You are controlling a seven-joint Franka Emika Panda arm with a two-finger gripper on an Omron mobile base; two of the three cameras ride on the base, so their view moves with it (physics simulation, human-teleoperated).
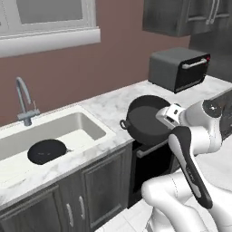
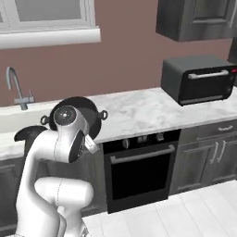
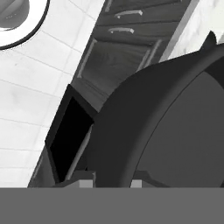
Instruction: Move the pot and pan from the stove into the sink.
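The dark grey pot hangs just above the marble counter's front edge, between the sink and the stove's oven front. My gripper is shut on the pot's near rim. In the hand view its fingertips straddle the pot's wall, one inside and one outside. From the right base view my arm covers most of the pot, leaving its rim and side handles visible. The black pan lies flat on the sink floor. No cooktop shows on the bare marble above the oven.
A grey gooseneck faucet stands at the sink's back. A dark toaster oven sits on the counter to the right of the stove. Wall cabinets hang above it. Dark cabinet doors run below the counter.
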